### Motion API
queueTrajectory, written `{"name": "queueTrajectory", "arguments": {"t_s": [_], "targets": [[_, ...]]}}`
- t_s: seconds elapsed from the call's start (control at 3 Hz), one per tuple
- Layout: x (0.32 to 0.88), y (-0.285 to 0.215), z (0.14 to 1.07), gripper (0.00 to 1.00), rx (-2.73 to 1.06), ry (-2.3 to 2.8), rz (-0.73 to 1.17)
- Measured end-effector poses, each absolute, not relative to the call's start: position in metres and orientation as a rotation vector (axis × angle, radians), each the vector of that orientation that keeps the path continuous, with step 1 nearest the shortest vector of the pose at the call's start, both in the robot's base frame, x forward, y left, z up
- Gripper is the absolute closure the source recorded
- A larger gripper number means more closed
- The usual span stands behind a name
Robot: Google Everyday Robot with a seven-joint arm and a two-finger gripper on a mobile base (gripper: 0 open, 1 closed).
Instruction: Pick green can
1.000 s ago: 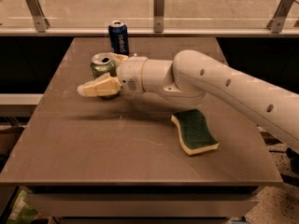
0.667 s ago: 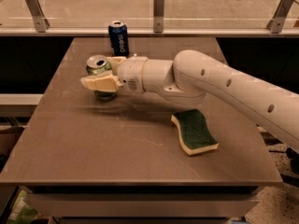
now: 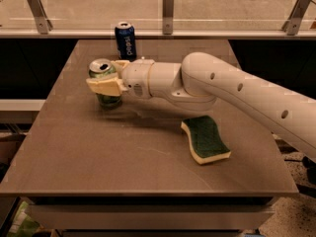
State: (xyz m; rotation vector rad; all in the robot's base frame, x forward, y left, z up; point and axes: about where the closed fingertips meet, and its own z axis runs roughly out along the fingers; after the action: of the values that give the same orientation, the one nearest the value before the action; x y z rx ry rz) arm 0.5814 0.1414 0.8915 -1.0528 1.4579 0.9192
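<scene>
Squarely between the fingers [image 3: 106, 86] of the gripper [image 3: 102, 73] stood the green can [image 3: 101, 66], upright on the desk [image 3: 98, 157], with one finger clamped on its near side and one on its far side. Beyond the fingers stood a dark blue can [image 3: 125, 41]; back along the white arm [image 3: 247, 93], a green-topped sponge [image 3: 205, 138] lay flat.

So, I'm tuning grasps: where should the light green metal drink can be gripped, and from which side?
The light green metal drink can stands upright, so take its round side wall mid-height, level, from the white arm's side; the end effector sits at it.
</scene>
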Motion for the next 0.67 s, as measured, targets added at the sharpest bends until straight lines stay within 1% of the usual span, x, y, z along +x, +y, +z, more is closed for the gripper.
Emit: {"name": "queueTrajectory", "arguments": {"t_s": [0.33, 0.67], "targets": [[0.5802, 0.1438, 0.8922, 1.00, -1.057, 1.455, 0.922], [0.5797, 0.1446, 0.8936, 1.00, -1.058, 1.456, 0.922]]}}
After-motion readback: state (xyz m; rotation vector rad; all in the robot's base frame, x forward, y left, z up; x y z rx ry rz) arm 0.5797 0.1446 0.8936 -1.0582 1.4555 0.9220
